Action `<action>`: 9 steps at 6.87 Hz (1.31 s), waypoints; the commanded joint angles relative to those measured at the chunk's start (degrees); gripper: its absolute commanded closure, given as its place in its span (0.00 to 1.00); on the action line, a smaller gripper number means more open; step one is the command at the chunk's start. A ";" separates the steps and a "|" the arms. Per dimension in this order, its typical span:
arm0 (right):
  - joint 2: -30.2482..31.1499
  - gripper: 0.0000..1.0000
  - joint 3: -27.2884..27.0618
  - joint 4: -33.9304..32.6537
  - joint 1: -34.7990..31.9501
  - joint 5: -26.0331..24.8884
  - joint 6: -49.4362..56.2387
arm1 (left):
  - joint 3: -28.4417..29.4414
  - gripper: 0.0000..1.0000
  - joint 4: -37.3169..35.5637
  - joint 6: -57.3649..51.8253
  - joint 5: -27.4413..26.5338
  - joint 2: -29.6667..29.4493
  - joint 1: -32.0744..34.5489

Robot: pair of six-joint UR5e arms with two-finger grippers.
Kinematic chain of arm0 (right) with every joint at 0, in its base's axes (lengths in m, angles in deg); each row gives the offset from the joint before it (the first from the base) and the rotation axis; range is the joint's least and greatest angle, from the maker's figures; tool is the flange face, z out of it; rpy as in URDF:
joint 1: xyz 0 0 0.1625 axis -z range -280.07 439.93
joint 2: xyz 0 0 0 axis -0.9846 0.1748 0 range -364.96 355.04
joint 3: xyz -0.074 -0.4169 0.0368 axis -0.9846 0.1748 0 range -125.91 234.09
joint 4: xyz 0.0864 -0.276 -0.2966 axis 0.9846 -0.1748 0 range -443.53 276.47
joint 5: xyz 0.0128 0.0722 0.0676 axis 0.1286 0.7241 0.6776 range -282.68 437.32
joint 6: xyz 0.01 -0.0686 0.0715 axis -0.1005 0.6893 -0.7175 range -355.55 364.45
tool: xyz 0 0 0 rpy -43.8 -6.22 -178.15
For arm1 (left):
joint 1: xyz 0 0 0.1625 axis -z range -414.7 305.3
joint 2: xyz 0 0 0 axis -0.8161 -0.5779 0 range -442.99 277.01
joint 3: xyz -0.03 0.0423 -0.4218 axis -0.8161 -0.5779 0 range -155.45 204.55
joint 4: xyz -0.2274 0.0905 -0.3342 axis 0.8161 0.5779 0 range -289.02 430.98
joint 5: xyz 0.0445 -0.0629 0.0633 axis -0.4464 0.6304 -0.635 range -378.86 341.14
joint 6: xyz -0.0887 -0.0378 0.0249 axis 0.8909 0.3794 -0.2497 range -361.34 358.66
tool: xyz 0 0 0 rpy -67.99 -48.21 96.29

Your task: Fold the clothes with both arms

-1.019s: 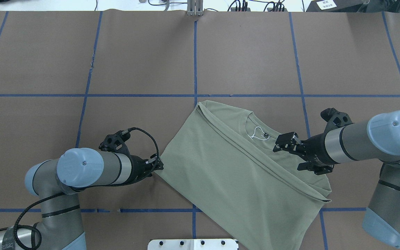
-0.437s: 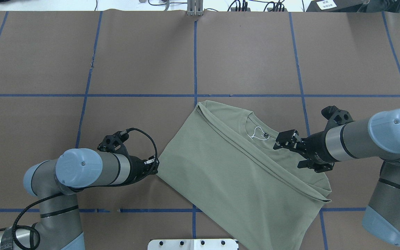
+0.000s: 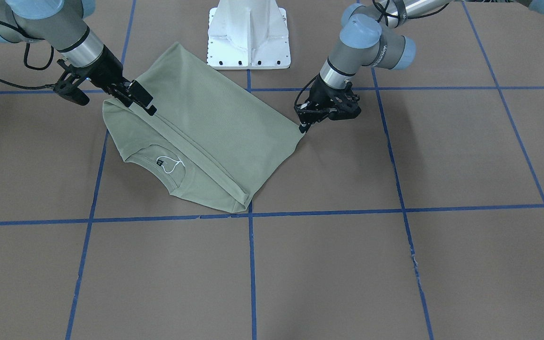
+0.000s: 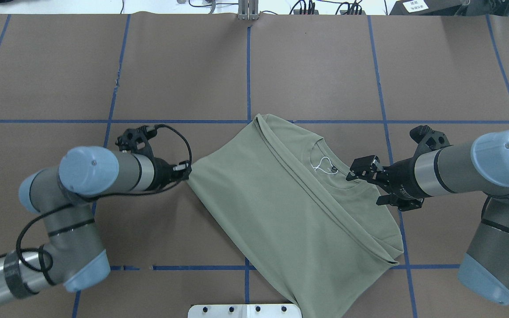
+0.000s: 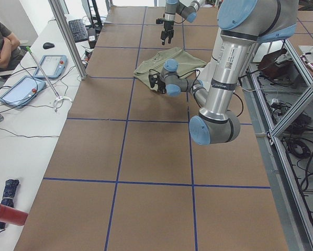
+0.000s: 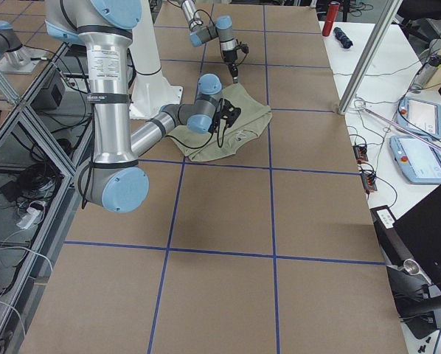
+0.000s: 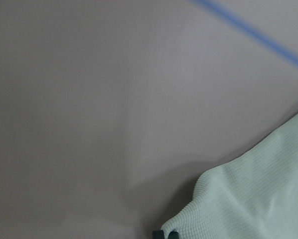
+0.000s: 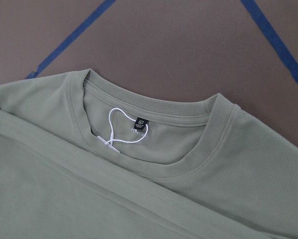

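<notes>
The sage-green shirt (image 4: 290, 207) lies folded and slanted on the brown table, also in the front view (image 3: 206, 127). Its round neck with the black label (image 8: 142, 121) and white string faces up. My left gripper (image 4: 188, 172) is shut on the shirt's left corner, low at the table; the left wrist view shows its fingertips (image 7: 166, 234) pinching the cloth (image 7: 258, 199). My right gripper (image 4: 367, 187) is open, just to the right of the neck and over the shirt, holding nothing. It also shows in the front view (image 3: 144, 105).
The white pedestal base (image 4: 245, 310) stands at the near edge, touching the shirt's lower end. Blue tape lines (image 4: 248, 70) grid the table. A side table with tablets (image 5: 20, 86) and a seated person (image 5: 2, 42) lie beyond the far edge.
My left gripper has moved away from the robot and slightly left, dragging the shirt's corner. The whole shirt has shifted and turned with it. My right gripper has hardly moved and stays open.
</notes>
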 commanded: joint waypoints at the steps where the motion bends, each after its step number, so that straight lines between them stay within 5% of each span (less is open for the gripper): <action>1: -0.29 0.00 0.33 -0.10 -2.54 0.12 0.00 | 14.30 1.00 0.76 -7.12 2.46 -12.48 11.20; 3: -0.47 0.00 1.21 -0.10 -5.27 -0.05 0.00 | 38.26 1.00 13.78 -8.11 2.99 -27.26 15.26; 4: -1.16 0.00 1.38 -0.01 -5.46 -0.49 -0.17 | 46.47 1.00 17.87 -8.81 4.74 -30.54 16.94; 5: -2.30 0.00 1.39 0.08 -5.46 -1.11 -0.35 | 48.64 1.00 19.82 -10.55 4.75 -30.57 17.31; 6: -3.36 0.00 1.91 -0.01 -5.37 -1.29 -0.61 | 48.31 0.64 20.63 -10.40 5.71 -30.57 17.57; 7: -5.37 0.00 4.18 -0.10 -5.28 -1.29 -0.62 | 44.05 0.49 20.37 -10.48 7.63 -29.01 18.53; 8: -10.26 0.00 7.42 -2.62 -4.94 -1.29 -0.62 | 31.82 0.49 20.02 -10.40 12.53 -19.94 18.98; 9: -17.71 0.00 8.93 -12.22 -2.50 -1.29 -0.18 | 23.17 0.49 20.02 -10.13 18.14 -13.94 20.46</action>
